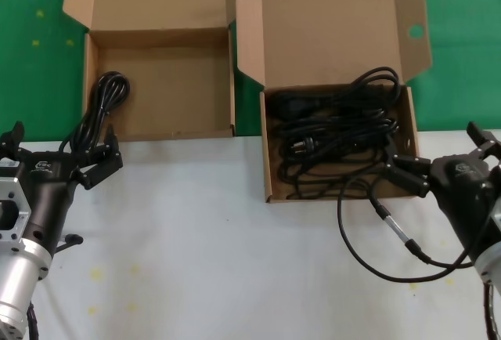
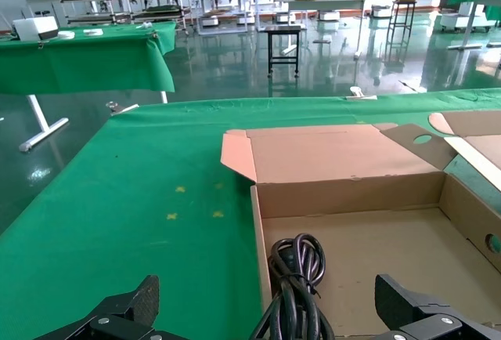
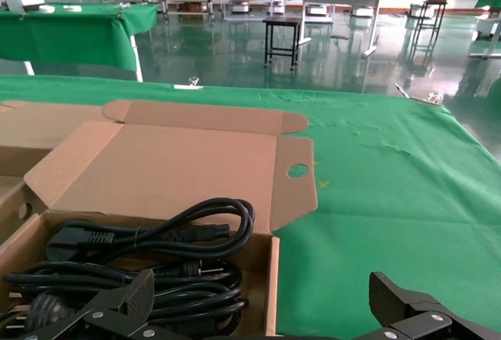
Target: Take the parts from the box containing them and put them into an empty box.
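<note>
At the near left corner of the left box point(image 1: 168, 81), the left claw point(image 1: 92, 160) hangs spread wide and grasping nothing, its fingers just off the box's front edge over the pale table point(image 1: 235, 262). One coiled cord point(image 1: 100, 109) lies against that box's left wall, its tail trailing over the front edge toward the claw; the rest of the floor is bare cardboard up to the right wall. The lid stands open at the far side, over the green cloth point(image 1: 35, 50).

Right of this box, nearly touching its right wall, sits the holed box point(image 1: 337, 132), its tall lid raised and a round hole punched in the right ear flap. A tangle of black cords point(image 1: 337, 132) fills it from wall to wall. The right claw point(image 1: 407, 175) is released too, fingers apart at the front right corner of the holed box, just over its rim. A thin robot wire point(image 1: 376, 238) loops below it across the table, which lies open along both boxes' front edges.
</note>
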